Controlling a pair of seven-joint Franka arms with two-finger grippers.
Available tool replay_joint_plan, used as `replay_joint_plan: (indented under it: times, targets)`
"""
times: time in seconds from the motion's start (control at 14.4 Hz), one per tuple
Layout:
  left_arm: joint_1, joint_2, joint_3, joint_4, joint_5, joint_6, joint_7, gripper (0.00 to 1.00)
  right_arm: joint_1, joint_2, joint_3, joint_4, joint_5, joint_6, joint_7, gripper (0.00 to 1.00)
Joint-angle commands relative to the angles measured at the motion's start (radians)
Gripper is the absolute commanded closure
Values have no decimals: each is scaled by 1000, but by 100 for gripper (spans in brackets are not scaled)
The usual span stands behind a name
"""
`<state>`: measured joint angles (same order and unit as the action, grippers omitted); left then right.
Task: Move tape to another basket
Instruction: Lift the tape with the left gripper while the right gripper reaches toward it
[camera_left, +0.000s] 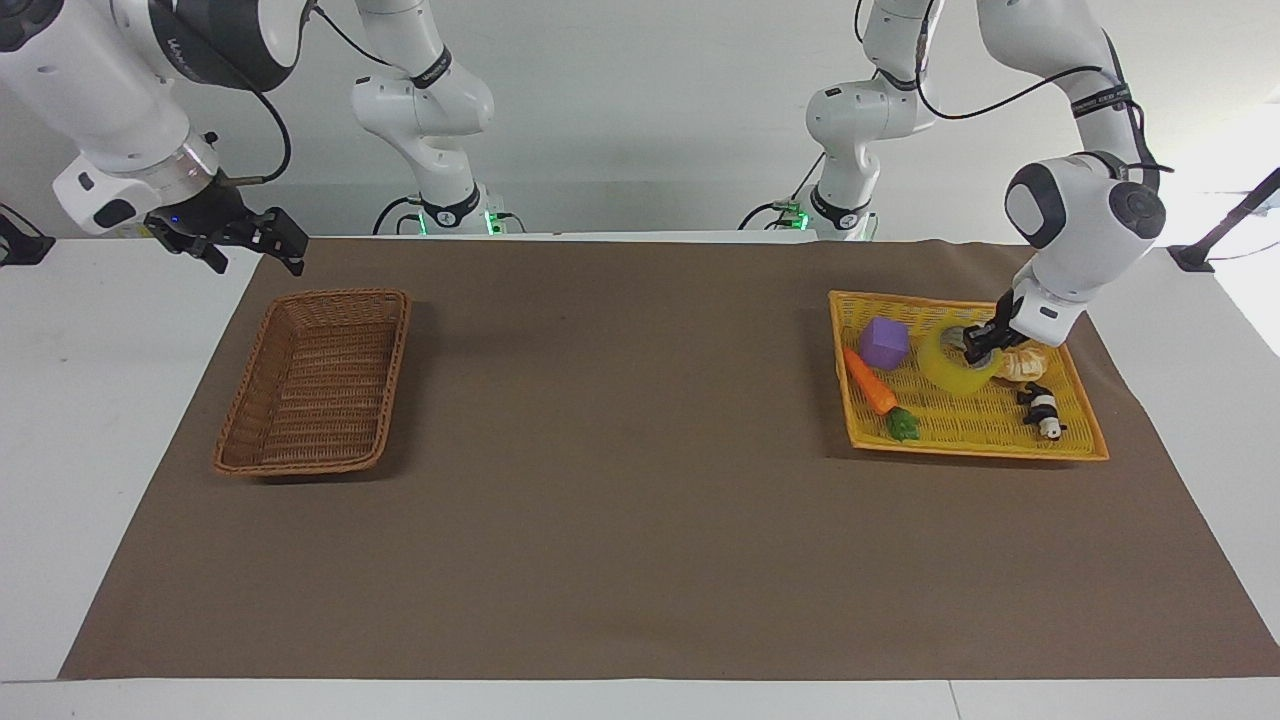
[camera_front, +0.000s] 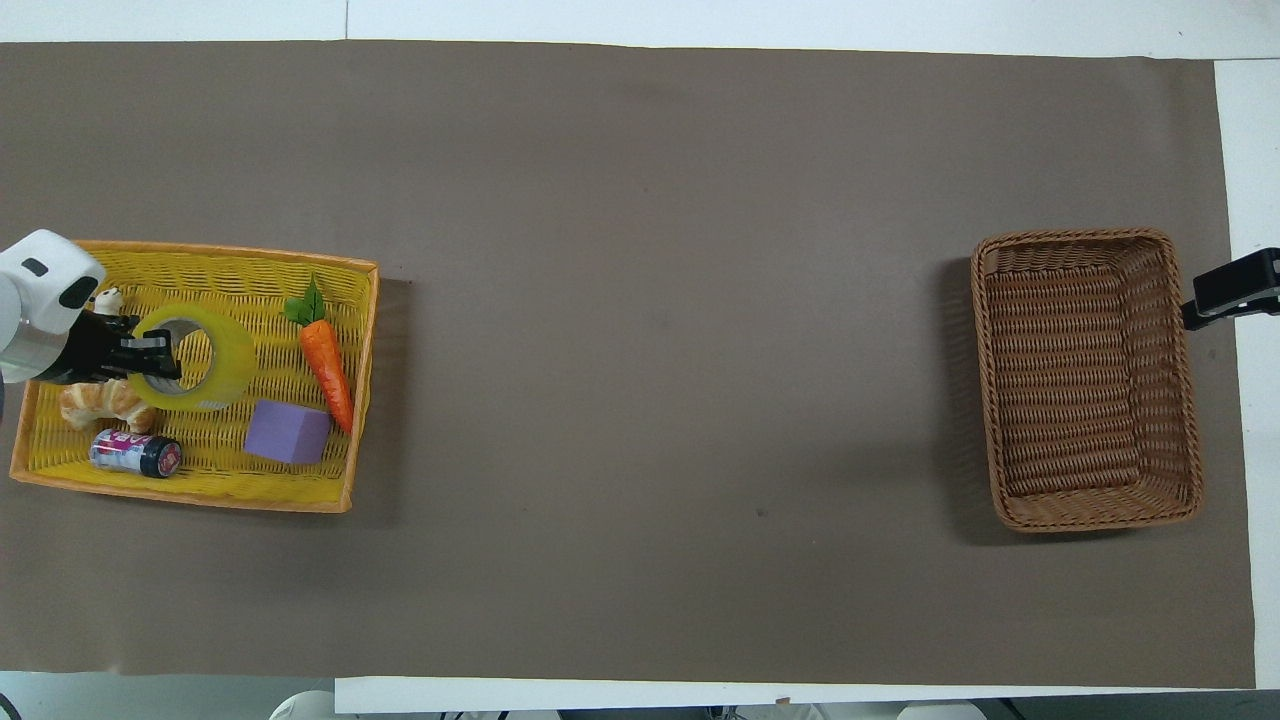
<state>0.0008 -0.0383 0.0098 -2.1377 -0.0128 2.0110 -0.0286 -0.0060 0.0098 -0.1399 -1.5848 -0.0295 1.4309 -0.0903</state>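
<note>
The left claw (camera_left: 978, 348) is clenched on the tape's (camera_left: 948, 364) wall, one finger inside the core, holding the roll tilted just above the yellow tray (camera_left: 975, 430). The right claw (camera_left: 240, 240) waits released, over the worktop beside the brown basket (camera_left: 315, 385), which sits well apart from the tape.
</note>
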Motion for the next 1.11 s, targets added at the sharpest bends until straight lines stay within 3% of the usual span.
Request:
replay_joint_plan:
  times: [0.0, 0.14, 0.35, 0.63, 1.04]
  targets:
    - [-151, 43, 4, 148, -12, -101, -104, 100, -6, -22, 6, -24, -6, 5, -23, 0]
    - [-299, 52, 4, 202, -48, -118, -226, 100, -6, -22, 6, -24, -6, 5, -23, 0]
    - [-424, 93, 4, 280, -238, -80, -324, 100, -6, -22, 6, -24, -6, 5, -23, 0]
    - [-563, 93, 2, 275, -253, 0, -338, 100, -6, -22, 6, -24, -6, 5, -23, 0]
    - [-590, 103, 2, 289, -243, 15, -372, 100, -6, -22, 8, -24, -1, 3, -29, 0]
